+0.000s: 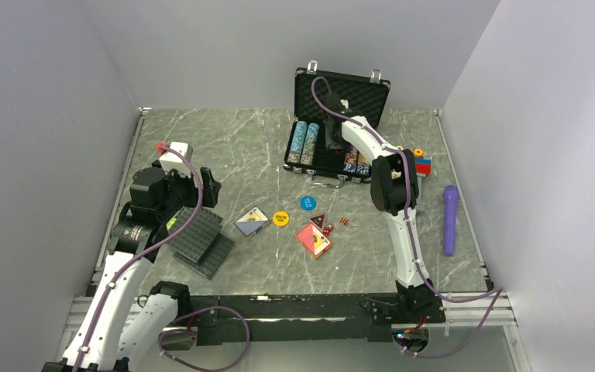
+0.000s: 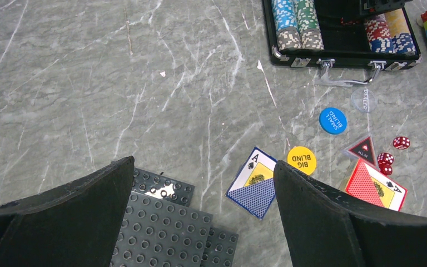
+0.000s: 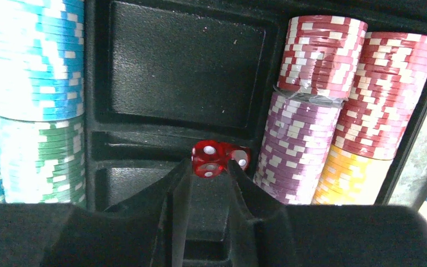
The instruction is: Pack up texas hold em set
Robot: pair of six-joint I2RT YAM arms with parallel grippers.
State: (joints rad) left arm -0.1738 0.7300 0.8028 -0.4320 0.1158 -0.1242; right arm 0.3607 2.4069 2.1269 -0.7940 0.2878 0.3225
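The black case stands open at the back with chip rows inside. My right gripper reaches down into its middle tray, its fingertips opening around a red die. A second die lies just right of it, beside purple chips. On the table lie a blue card deck, a red deck, a yellow button, a blue button, a red-triangle button and more dice. My left gripper hovers open over the left side, holding nothing.
Dark grey studded plates lie under my left gripper. A colourful toy-block figure stands right of the case. A purple stick lies by the right wall. A clear dealer disc rests before the case's handle.
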